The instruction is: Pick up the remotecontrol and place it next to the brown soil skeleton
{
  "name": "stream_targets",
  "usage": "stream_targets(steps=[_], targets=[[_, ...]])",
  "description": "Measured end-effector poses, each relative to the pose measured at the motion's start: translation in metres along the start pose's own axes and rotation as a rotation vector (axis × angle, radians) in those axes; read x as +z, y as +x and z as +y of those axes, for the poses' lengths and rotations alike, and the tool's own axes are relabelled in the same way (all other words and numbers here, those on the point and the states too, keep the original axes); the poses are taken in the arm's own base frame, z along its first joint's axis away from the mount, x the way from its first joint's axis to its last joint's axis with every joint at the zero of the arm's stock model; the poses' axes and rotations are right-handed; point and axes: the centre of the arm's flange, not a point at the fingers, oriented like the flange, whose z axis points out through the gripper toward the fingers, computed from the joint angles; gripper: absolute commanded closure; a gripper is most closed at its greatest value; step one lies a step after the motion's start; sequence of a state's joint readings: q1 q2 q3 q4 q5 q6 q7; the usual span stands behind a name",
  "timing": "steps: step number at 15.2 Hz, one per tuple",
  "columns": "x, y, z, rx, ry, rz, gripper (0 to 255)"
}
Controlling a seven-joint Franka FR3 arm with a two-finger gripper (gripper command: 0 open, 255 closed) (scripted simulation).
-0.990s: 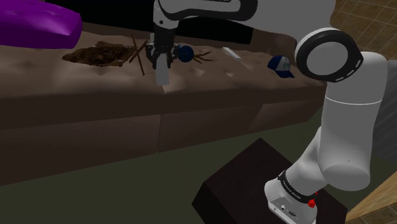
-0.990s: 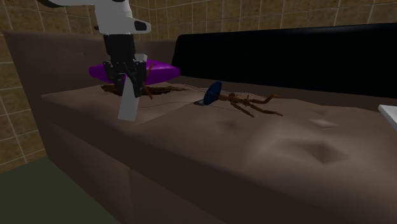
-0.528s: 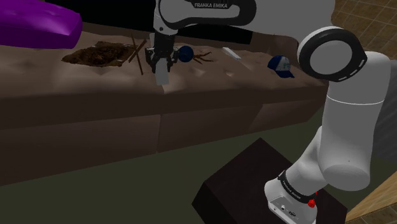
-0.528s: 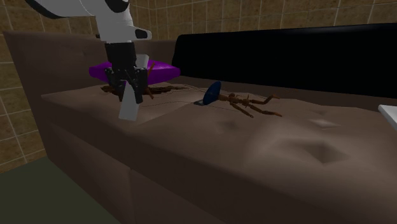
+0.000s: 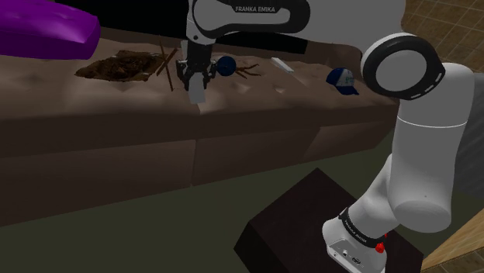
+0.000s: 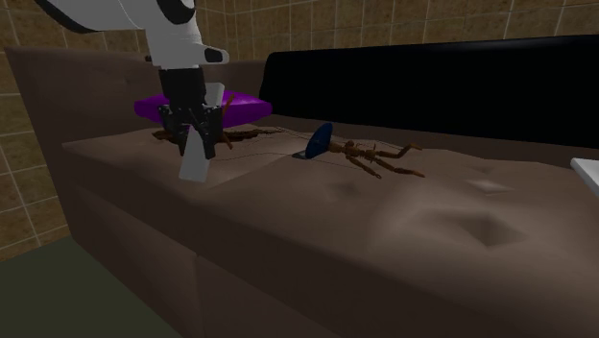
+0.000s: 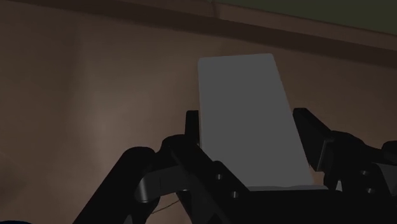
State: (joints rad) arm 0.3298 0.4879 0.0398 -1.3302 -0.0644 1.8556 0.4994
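The black fingers (image 7: 315, 143) are clenched on the flat grey rectangular remote control (image 7: 245, 121), which hangs end-down close over the brown sofa seat (image 6: 432, 221). The carry step appears to be in hand. The next move calls for lowering and releasing it beside the brown, soil-like skeleton (image 5: 116, 66). A tan tiled wall (image 6: 384, 24) stands behind.

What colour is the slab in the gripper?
Plain grey, unmarked; the flat rectangular remote shows best in the wrist view.

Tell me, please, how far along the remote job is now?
Done: the pickup; the gripper is shut on the pale grey remote. In hand: it hangs over the brown sofa seat, close by the brown soil skeleton. Left: setting it down beside the skeleton and letting go.
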Motion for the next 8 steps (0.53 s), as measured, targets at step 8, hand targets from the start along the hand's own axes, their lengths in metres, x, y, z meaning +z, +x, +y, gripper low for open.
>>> stream_targets(steps=[8], targets=[[0.005, -0.002, -0.005, -0.004, -0.01, -0.029, 0]])
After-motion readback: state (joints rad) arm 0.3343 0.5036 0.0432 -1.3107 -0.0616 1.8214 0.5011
